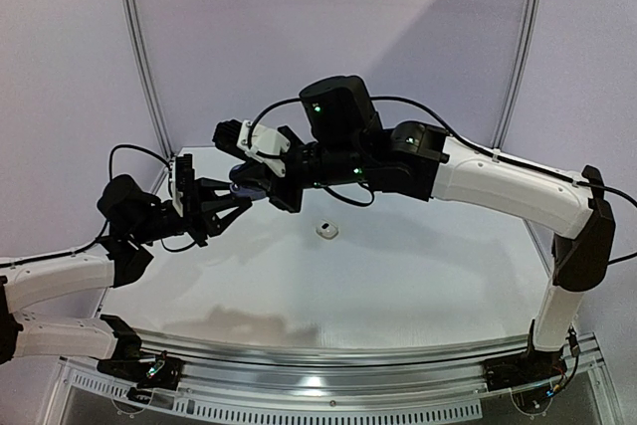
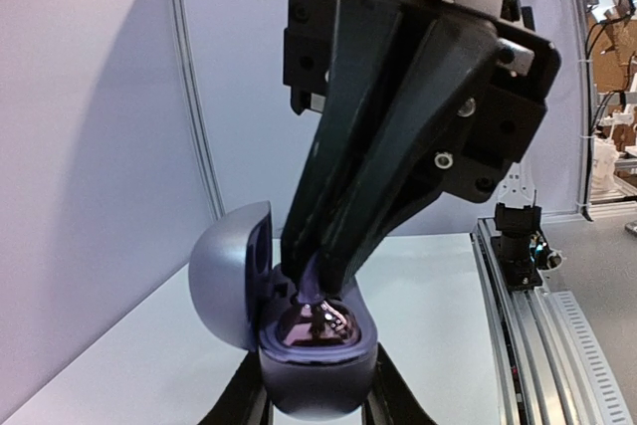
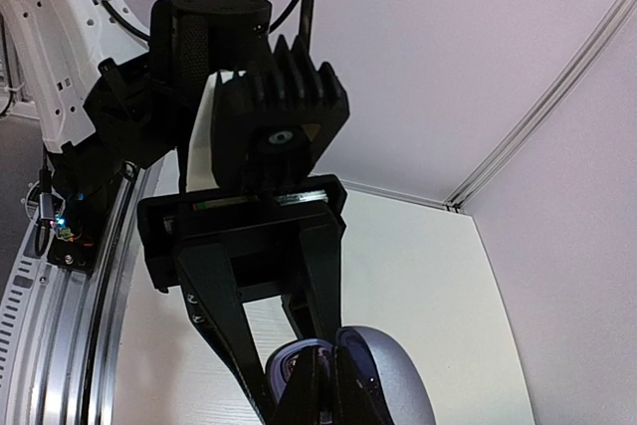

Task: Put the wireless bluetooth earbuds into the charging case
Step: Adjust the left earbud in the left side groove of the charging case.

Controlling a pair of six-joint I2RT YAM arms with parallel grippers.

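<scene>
Pinches with the left hand (image 1: 231,206) the base of a rounded lavender-grey plastic charging case (image 2: 328,380), fingers narrowly spread on either side of it, with the lid hinged open and standing up at one side. Presses the right hand (image 2: 317,276) fully together, both fingertips dipped into the open case and touching a glossy dark silvery-grey earbud (image 2: 318,327) seated in its well. Holds the case up in the air above the far left part of the desk. Counts two hands, one case, one dark earbud inside it, and one tiny glossy white object (image 1: 326,230) lying alone on the smooth white desk (image 1: 428,276), well apart from the case. Backs onto pale lilac wall panels (image 1: 328,27) joined by slim aluminium posts (image 1: 139,47), with a ribbed aluminium rail (image 1: 328,370) along the near edge.
</scene>
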